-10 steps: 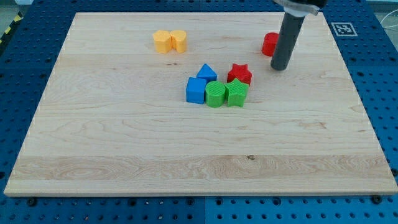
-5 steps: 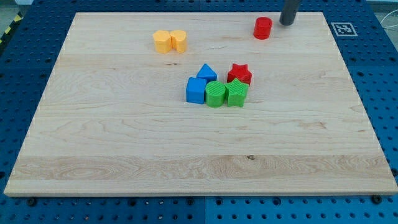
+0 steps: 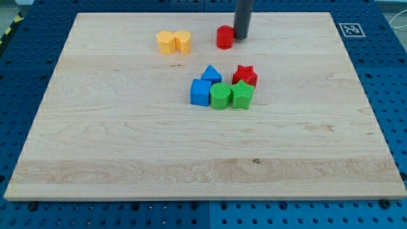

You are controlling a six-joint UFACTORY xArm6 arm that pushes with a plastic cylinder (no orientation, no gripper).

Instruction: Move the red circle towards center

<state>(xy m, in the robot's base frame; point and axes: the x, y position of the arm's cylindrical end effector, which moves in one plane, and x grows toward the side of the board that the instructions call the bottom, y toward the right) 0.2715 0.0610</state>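
Starting from the left side of the frame, there's a pair of yellow blocks up near the top edge of the wooden board: a yellow hexagon-ish block and a second yellow block right against it, touching, shape hard to call.

Moving right, the middle of the board has a tight cluster. Blue cube sits at the cluster's left, with a blue triangle block just behind it toward the top. Next to the cube is a green cylinder, then a green star touching it on the right. Red star is tucked just above the green star. They all look packed together.

The red circle is in the upper middle of the frame, well above the cluster and off to the right of the yellow pair, near the board's top edge. My tip is right beside it on its right side, looks like it's touching or as good as. The dark rod runs straight up out of the frame.

No pincer on this rig, just the rod, so nothing to spread or pinch.

Just outside the upper right corner of the board is a small black and white marker tag.
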